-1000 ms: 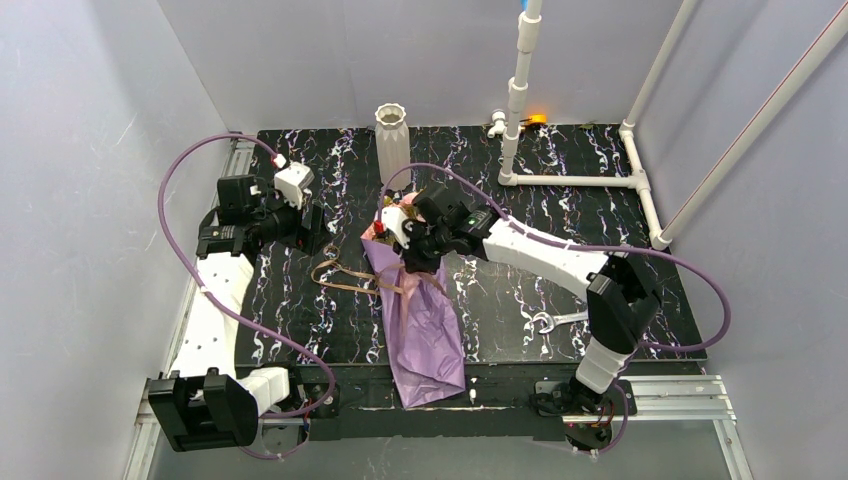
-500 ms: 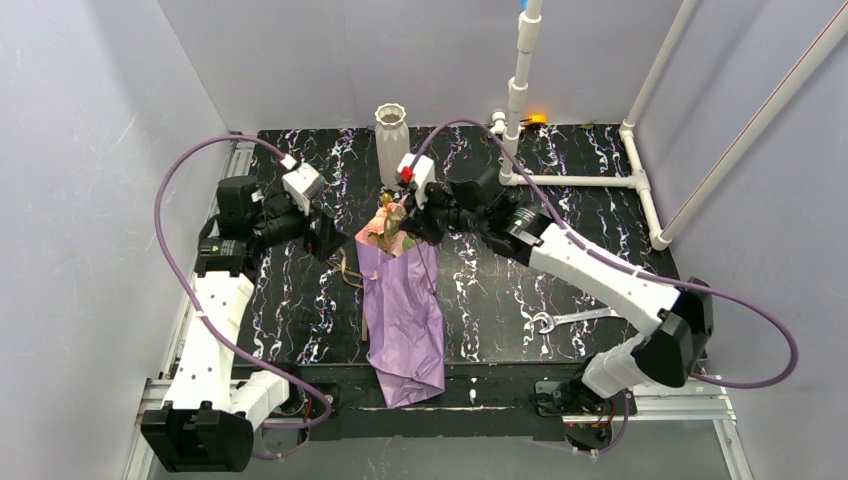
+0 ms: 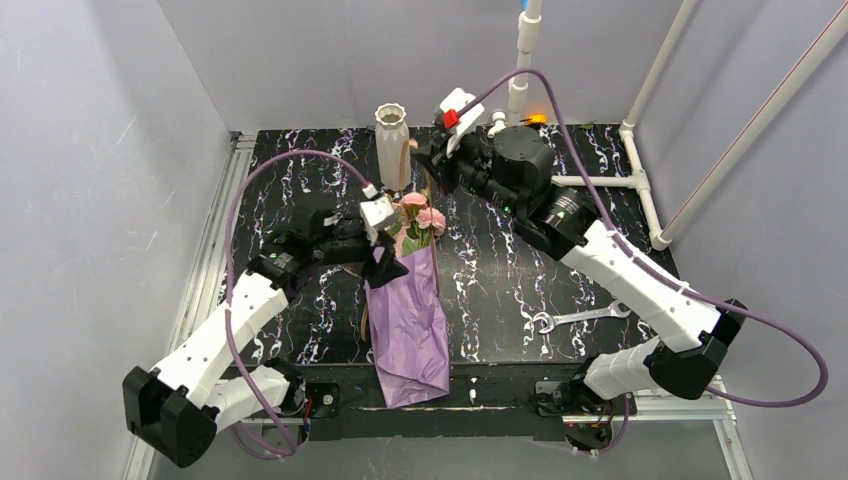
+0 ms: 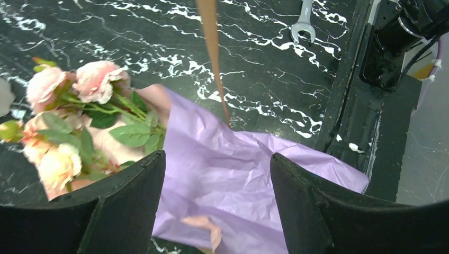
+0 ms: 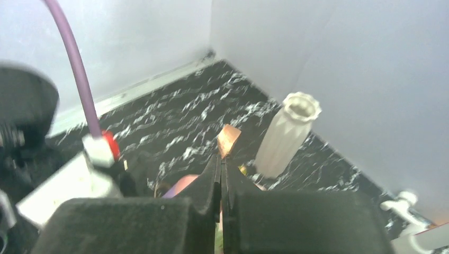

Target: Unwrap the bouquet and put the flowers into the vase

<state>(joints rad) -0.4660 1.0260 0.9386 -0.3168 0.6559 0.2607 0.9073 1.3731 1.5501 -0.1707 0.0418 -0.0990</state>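
Purple crinkled paper [image 3: 408, 335] forms the wrap of the bouquet [image 3: 410, 295]. The bouquet lies on the black, white-veined table [image 3: 500, 275], with its narrow foot reaching over the 6 o'clock edge and its open mouth pointing to 12 o'clock. The inner face of the paper shows pink at the mouth. The flowers [image 3: 420, 215], soft pink and peach roses with green stems and matte leaves, protrude from the mouth near the table centre. The vase [image 3: 392, 145] stands upright just beyond them at 12 o'clock, close to the back wall. It is a tall, slim white column with vertical ribs and a scalloped rim. The left gripper [image 4: 217, 159] sits at 9 o'clock of the bouquet mouth. Its black jaws stand wide apart with the purple sheet between them, and the views do not show whether either pad touches the paper. The right gripper [image 5: 221, 159] hangs above the flowers at 3 o'clock of the vase. Its fingers are pressed together on the thin tan-gold ribbon [image 5: 229, 140], and a short flat tab of ribbon projects past the tips. In the left wrist view the ribbon runs as a taut, narrow strip down to the paper. A flat metal wrench [image 3: 575, 318] lies at 4 o'clock on the table, well apart from the bouquet. White plastic pipes [image 3: 585, 181] occupy the 1 to 2 o'clock corner.
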